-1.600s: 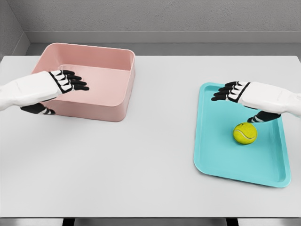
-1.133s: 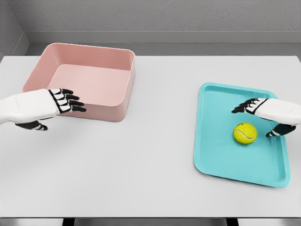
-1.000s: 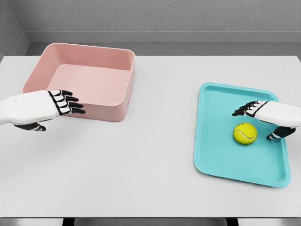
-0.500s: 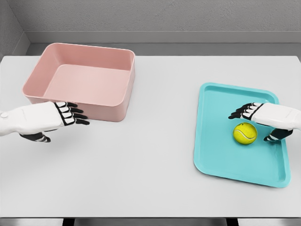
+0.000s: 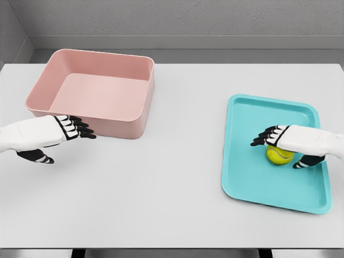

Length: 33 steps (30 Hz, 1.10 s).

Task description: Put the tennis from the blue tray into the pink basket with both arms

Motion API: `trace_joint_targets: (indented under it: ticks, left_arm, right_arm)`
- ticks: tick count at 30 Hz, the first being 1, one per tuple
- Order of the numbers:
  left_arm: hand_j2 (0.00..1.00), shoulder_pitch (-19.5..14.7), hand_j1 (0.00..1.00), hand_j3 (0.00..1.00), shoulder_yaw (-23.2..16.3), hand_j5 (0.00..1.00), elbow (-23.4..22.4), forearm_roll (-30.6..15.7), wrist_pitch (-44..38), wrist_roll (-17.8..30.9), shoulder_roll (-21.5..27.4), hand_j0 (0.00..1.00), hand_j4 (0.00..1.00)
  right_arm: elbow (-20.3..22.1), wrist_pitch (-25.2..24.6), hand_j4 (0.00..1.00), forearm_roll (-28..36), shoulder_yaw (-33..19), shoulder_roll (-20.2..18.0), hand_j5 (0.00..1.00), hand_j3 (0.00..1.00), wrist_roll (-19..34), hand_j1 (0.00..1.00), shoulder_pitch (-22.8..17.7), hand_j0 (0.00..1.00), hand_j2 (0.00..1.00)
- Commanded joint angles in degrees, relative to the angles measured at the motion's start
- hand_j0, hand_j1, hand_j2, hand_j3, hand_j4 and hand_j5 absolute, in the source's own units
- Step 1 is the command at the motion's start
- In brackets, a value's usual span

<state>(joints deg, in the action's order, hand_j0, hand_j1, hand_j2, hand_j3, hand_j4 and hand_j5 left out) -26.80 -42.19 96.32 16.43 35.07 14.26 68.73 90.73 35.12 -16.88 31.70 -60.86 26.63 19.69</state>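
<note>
A yellow-green tennis ball [image 5: 278,156] lies on the blue tray [image 5: 252,177] at the right. My right hand [image 5: 279,148] hovers just over the ball and covers its top, fingers spread open toward the left and thumb down at the ball's right side. The pink basket [image 5: 94,115] stands at the far left with nothing inside. My left hand [image 5: 67,134] is open in front of the basket's near wall, fingers pointing right, holding nothing.
The white table [image 5: 161,177] carries only the basket and the tray. Between them runs a wide bare stretch of tabletop. The table's front edge lies close to the bottom of the view.
My right hand slid left and down until it came over the ball. My left hand moved down off the basket to the table in front of it.
</note>
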Motion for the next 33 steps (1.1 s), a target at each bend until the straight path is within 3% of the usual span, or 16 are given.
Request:
trace_joint_targets:
  ticks: [1, 5, 14, 19, 33]
  left_arm:
    - [1.00, 0.0, 1.00, 1.00, 0.1, 1.00, 0.0, -0.3, -0.1, 0.0, 0.1, 1.00, 1.00]
    - [1.00, 0.1, 1.00, 1.00, 0.0, 1.00, 0.0, -0.3, -0.1, 0.0, 0.1, 1.00, 1.00]
    - [1.00, 0.9, 1.00, 1.00, 0.0, 1.00, -0.1, -0.3, -0.1, 0.0, 0.6, 1.00, 1.00]
    - [1.00, 1.1, 1.00, 1.00, 0.1, 1.00, -0.1, -0.4, -0.1, 0.0, 1.1, 1.00, 1.00]
    - [1.00, 1.1, 1.00, 1.00, 0.1, 1.00, 0.0, -0.5, -0.1, 0.0, 1.4, 1.00, 1.00]
  right_arm:
    - [0.0, -0.1, 1.00, -0.1, 0.5, 0.7, 1.00, 1.00, 0.0, 1.00, 0.0, 1.00, 1.00]
    - [-3.4, -0.1, 1.00, -0.8, 0.9, 2.8, 1.00, 1.00, 0.0, 1.00, 0.5, 1.00, 1.00]
    - [-3.8, -0.1, 0.99, -1.1, 0.7, 2.8, 0.99, 0.99, 2.4, 0.99, 0.6, 0.99, 0.99]
    - [-3.9, -0.1, 0.87, -1.1, 0.4, 2.9, 0.87, 0.87, 2.4, 0.87, 0.8, 0.87, 0.87]
    - [-3.9, -0.1, 0.73, -1.1, 0.1, 2.5, 0.73, 0.73, 2.4, 0.73, 0.8, 0.73, 0.73]
